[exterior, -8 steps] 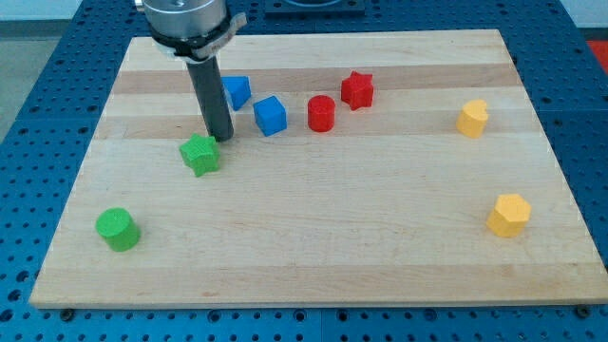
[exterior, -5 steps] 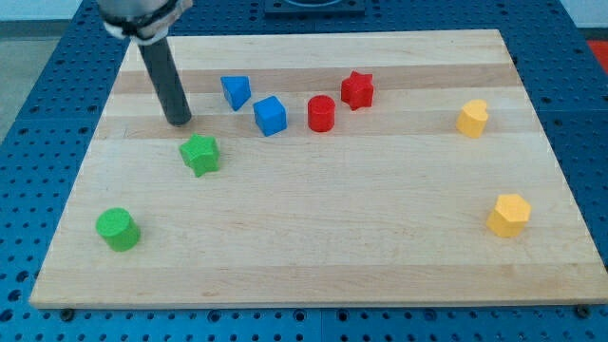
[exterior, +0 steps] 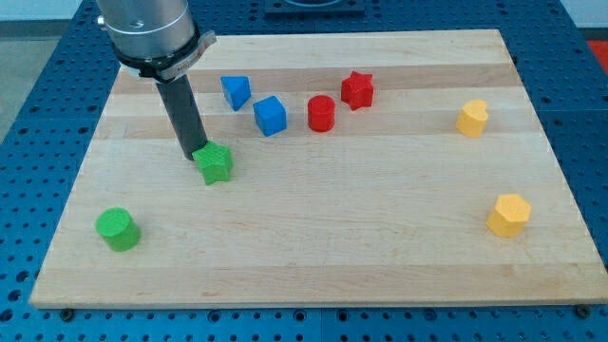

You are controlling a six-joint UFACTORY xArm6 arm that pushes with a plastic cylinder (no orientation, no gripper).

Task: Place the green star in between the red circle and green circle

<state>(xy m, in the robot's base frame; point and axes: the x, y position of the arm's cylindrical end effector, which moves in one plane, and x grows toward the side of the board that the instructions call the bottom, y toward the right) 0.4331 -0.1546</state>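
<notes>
While the wooden worktop point(exterior: 313, 256) fills most of the view, my tip point(exterior: 194, 153) touches the upper-left edge of the green star point(exterior: 216, 163); I end in a rod with no claw. Toward the view's bottom left, well apart, sits the green circle point(exterior: 118, 229). Up and right of the star stands the red circle point(exterior: 321, 113), beyond the blue cube point(exterior: 270, 115).

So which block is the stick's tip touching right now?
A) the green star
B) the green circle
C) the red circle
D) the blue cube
A: my tip sits right against the upper left edge of the green star, while the red circle, blue cube and green circle all stand apart from it.
</notes>
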